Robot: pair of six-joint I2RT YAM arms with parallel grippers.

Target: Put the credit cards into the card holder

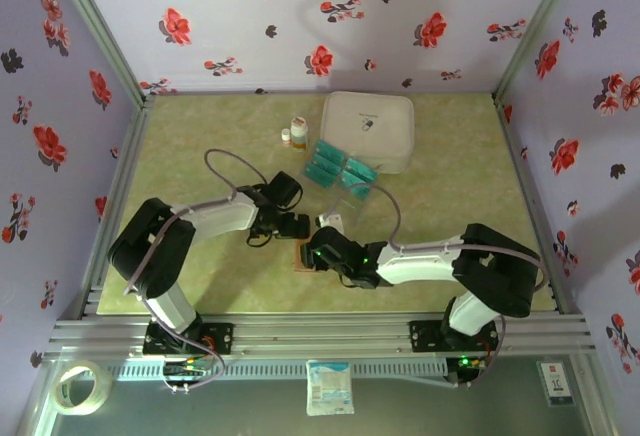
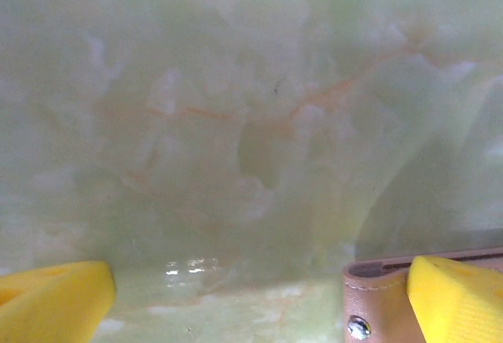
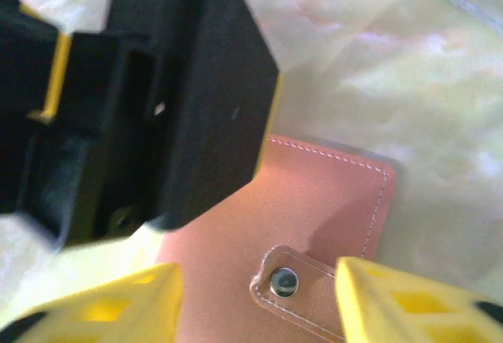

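Reddish-brown card holder point(image 3: 330, 193), white-stitched, metal snap point(image 3: 284, 282) at lower centre; left gripper point(image 2: 259, 300) and right gripper point(image 3: 255, 300) spread, grasping nothing.

One card holder point(image 1: 303, 255), one teal pill organizer point(image 1: 325, 166), two small bottles point(image 1: 297, 126), one white case point(image 1: 372, 121).

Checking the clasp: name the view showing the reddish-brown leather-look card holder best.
Right wrist: the reddish-brown leather-look card holder is close, its face, stitching and snap stud clear. Left wrist catches one corner; top external, a small patch.
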